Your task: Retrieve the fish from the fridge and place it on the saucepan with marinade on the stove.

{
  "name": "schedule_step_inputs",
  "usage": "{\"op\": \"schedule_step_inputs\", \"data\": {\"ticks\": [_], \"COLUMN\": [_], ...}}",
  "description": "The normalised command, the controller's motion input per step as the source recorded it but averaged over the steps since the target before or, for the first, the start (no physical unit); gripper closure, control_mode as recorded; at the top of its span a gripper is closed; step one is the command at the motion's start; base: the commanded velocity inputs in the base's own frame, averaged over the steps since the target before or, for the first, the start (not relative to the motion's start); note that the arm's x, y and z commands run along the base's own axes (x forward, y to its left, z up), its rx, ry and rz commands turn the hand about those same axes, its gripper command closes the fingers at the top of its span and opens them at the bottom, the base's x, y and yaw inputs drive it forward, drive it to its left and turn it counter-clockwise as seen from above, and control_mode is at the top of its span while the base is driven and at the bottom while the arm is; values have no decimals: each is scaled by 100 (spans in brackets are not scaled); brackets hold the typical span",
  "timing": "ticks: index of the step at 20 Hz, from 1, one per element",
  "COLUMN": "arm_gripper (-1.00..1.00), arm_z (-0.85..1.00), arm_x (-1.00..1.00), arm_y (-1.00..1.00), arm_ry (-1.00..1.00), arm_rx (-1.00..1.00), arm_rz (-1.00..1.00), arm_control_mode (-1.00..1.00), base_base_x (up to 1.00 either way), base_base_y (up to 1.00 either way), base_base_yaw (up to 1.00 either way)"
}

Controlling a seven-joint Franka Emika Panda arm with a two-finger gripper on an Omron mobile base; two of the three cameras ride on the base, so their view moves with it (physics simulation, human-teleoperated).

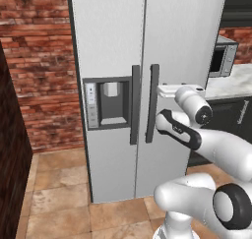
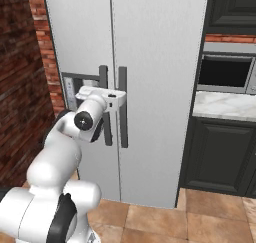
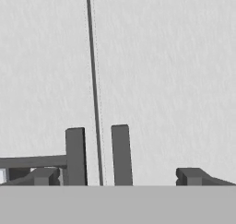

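The light-grey two-door fridge [image 1: 113, 36] [image 2: 150, 47] stands shut, with a water dispenser recess [image 1: 112, 104] in its left door. Two dark vertical handles flank the door seam. My gripper [image 1: 161, 90] [image 2: 122, 98] is held level in front of the doors, still short of the handles. In the hand view my gripper [image 3: 117, 177] is open, its fingertips [image 3: 44, 176] far apart, and both handles [image 3: 120, 154] rise between them against the doors. The fish, the saucepan with marinade and the stove are out of view.
A microwave [image 1: 224, 58] [image 2: 225, 73] sits on a marble counter [image 1: 231, 80] [image 2: 225, 106] right of the fridge, over dark cabinets [image 2: 220, 157]. A brick wall [image 1: 39, 61] and a dark panel [image 1: 10, 159] close the left side. Tiled floor [image 1: 59, 203] lies in front.
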Motion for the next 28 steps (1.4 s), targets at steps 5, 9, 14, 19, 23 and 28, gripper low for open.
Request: {"op": "schedule_step_inputs", "data": {"ticks": [5,9,14,19,23,28], "arm_gripper": [-100,-100,-100,-100,-100,-100], "arm_z": [0,0,0,-3,-14,-13], "arm_x": [13,23,30,28,33,34], "arm_y": [-9,0,0,0,3,1], "arm_ry": [0,0,0,0,0,0], "arm_rx": [0,0,0,0,0,0], "arm_rz": [0,0,0,0,0,0], "arm_control_mode": [-100,-100,-100,-100,-100,-100], "base_base_x": [0,0,0,0,0,0], "base_base_y": [0,0,0,0,0,0], "base_base_yaw": [0,0,0,0,0,0]}}
